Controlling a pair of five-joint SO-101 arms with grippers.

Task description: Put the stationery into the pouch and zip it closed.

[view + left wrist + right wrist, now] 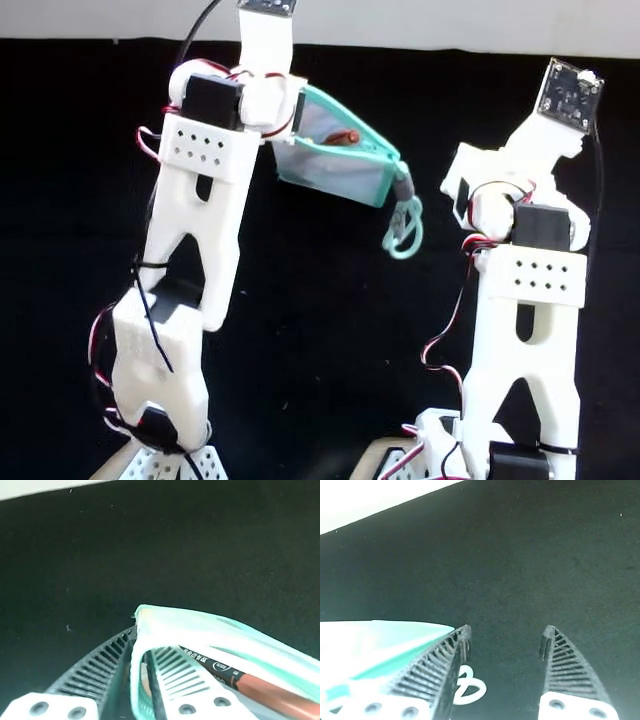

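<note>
The left fingers (95, 665) are clamped on the rim of the translucent teal pouch (335, 160), held up near the tabletop's (330, 330) far edge, mouth gaping, a brown marker (260, 685) inside. The right fingers (559, 650) are spread wide, empty.

The pouch (335, 160) hangs in the left gripper (140, 642) between the arms, its cord loop (403, 228) dangling just beside the right gripper (507, 630) (jaws spread wide). Below and ahead, the black table (330, 350) leaves open passage.
</note>
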